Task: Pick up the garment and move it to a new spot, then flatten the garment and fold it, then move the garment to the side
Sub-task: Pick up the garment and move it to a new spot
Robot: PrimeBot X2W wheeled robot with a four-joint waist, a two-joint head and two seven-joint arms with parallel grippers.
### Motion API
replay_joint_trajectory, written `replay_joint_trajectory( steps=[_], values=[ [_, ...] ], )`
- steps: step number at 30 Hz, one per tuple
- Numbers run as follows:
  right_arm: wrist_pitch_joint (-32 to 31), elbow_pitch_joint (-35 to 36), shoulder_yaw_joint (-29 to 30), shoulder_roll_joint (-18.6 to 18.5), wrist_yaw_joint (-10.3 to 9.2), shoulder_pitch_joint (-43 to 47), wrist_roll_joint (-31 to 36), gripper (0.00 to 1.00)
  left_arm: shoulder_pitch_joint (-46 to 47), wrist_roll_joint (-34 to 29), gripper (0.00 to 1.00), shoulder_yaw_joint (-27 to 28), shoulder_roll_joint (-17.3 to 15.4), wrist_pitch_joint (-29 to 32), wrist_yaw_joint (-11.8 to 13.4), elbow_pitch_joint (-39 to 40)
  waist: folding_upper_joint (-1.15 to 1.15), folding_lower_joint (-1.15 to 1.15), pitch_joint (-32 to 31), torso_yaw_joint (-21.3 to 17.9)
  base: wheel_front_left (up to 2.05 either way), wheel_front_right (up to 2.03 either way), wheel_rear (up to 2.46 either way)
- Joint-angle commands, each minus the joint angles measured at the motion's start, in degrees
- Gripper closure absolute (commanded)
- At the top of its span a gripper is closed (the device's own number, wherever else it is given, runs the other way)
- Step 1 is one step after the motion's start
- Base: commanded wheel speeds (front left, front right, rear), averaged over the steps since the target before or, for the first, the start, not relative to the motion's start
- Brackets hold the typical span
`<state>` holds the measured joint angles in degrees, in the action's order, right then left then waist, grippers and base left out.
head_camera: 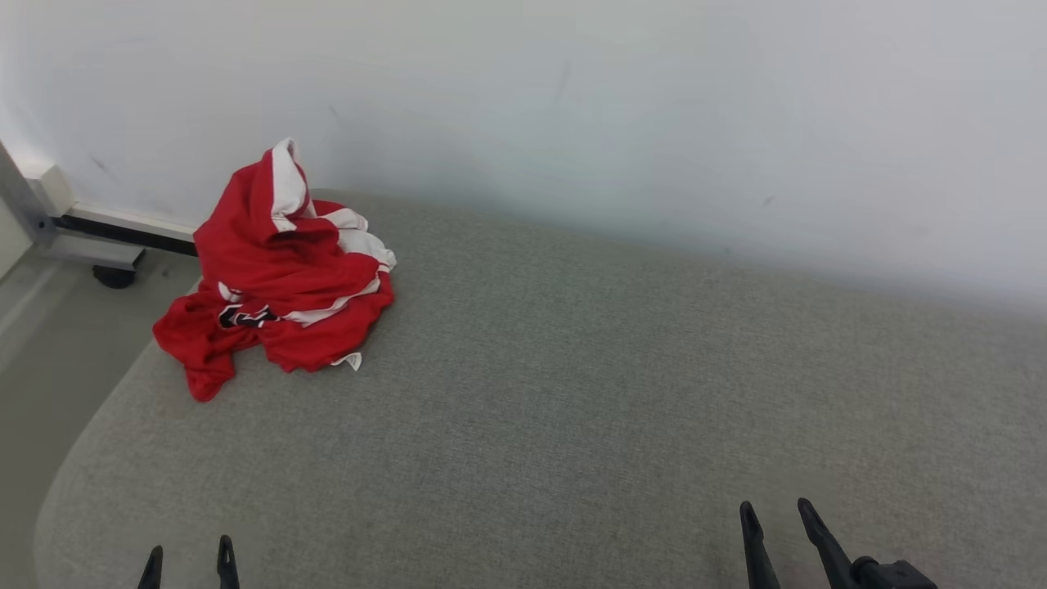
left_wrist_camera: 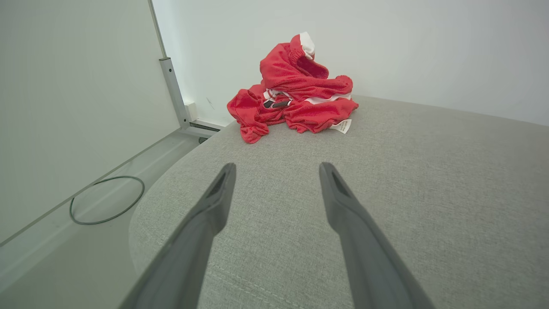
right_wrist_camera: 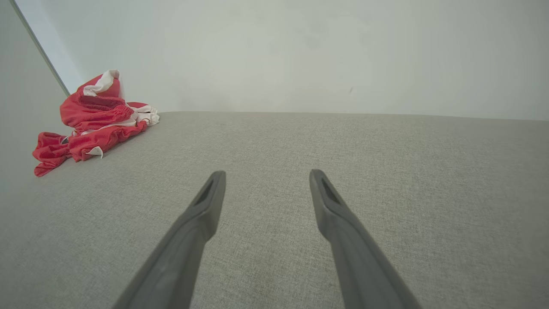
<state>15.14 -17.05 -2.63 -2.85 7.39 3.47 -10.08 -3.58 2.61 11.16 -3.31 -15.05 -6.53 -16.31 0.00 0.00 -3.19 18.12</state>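
My left gripper [head_camera: 190, 546] and right gripper [head_camera: 775, 504] are open and hold nothing. The red garment [head_camera: 278, 278] sits bunched at the cushion's [head_camera: 613, 393] far left corner, by the wall [head_camera: 654, 106]. A cable [left_wrist_camera: 138, 197] lies on the floor [left_wrist_camera: 77, 262].

No legible text; white tag [left_wrist_camera: 342, 126] on garment [left_wrist_camera: 296, 90] unreadable.

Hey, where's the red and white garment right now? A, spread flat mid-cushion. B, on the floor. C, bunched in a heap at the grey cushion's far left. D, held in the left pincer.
C: the garment sits crumpled in a heap on the cushion near its far left edge, apart from the open left pincer and open right pincer.
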Motion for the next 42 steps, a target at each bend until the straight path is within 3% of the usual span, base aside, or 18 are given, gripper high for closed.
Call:
replay_joint_trajectory(
  steps=[1, 15, 29, 36, 42],
  values=[
    [0.06, -0.1, -0.19, -0.06, 0.19, 0.23, -0.58, 0.0, -0.81, -0.16, 0.0, 0.23, -0.19, -0.16, 0.09, -0.18, 0.0, 0.0, -0.55, 3.05, 0.0, 0.0, 0.0],
    [0.05, -0.9, -0.62, -0.05, 0.19, 0.44, -1.49, 0.0, -0.79, -0.44, 0.0, 1.77, -0.32, -0.16, 0.13, -0.37, 0.0, 0.0, -1.05, 8.06, 0.0, 0.0, 0.0],
    [0.05, -1.1, -1.48, -0.06, 0.19, -0.02, -1.6, 0.0, -1.02, 0.22, 0.0, 3.12, 0.13, -0.16, 0.81, -0.08, 0.0, 0.0, -0.92, 8.18, 0.0, 0.0, 0.0],
    [0.05, -1.03, -2.58, -0.06, 0.19, -0.9, -1.65, 0.0, 0.8, 1.43, 0.0, 4.26, 0.18, -0.16, 0.98, 0.57, 0.0, 0.0, -0.07, 5.22, 0.0, 0.0, 0.0],
    [0.06, -0.39, -4.15, -0.07, 0.19, -2.44, -0.99, 0.0, 4.09, 2.16, 0.0, 7.06, -1.24, -0.16, 0.54, 1.56, 0.0, 0.0, 2.23, -2.15, 0.0, 0.0, 0.0]
  ],
)
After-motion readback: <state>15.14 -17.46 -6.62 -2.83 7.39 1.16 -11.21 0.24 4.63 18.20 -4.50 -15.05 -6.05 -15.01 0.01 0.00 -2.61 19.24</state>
